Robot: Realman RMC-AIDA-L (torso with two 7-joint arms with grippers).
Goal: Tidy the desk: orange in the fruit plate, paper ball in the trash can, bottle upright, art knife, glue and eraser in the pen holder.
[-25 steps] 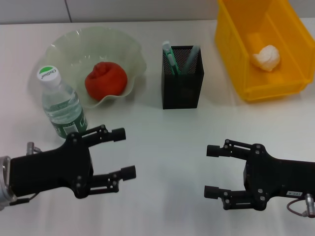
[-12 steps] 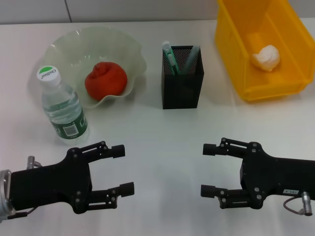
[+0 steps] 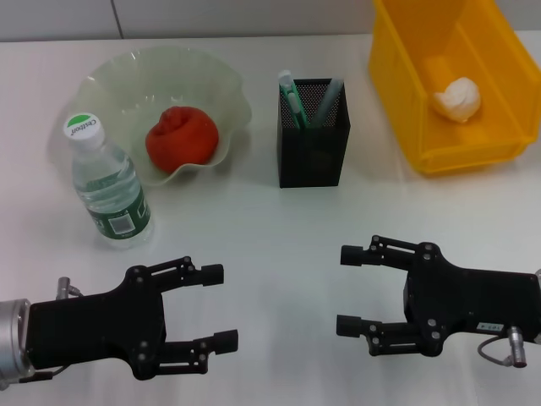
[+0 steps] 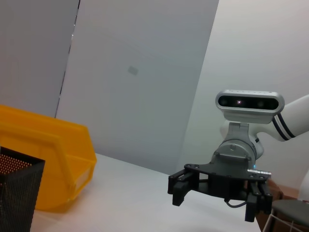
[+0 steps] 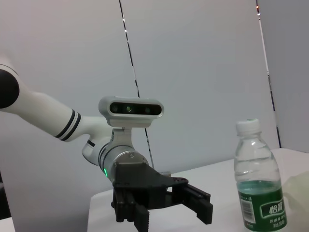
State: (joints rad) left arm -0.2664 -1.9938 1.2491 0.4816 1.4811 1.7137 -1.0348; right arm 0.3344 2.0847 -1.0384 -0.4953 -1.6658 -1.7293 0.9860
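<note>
The orange (image 3: 182, 135) lies in the pale-green fruit plate (image 3: 110, 78) at the back left of the desk (image 3: 270, 220). Just in front of the plate the bottle (image 3: 106, 190) stands upright, also seen as the bottle (image 5: 256, 183) in the right wrist view. In the black mesh pen holder (image 3: 313, 152) stand the art knife (image 3: 292, 97) and the glue (image 3: 328, 100). The eraser is hidden. Inside the yellow trash can (image 3: 423, 127) rests the paper ball (image 3: 457, 99). My left gripper (image 3: 221, 306) and right gripper (image 3: 347, 289) hover open and empty near the front edge.
The left wrist view shows the trash can (image 4: 48, 154), the pen holder (image 4: 17, 193) and the right gripper (image 4: 215, 200) farther off. The left gripper (image 5: 169, 212) appears in the right wrist view beside the bottle.
My left gripper has drawn back from the bottle toward the front edge. The right gripper has drifted slightly left. Both stay open and empty.
</note>
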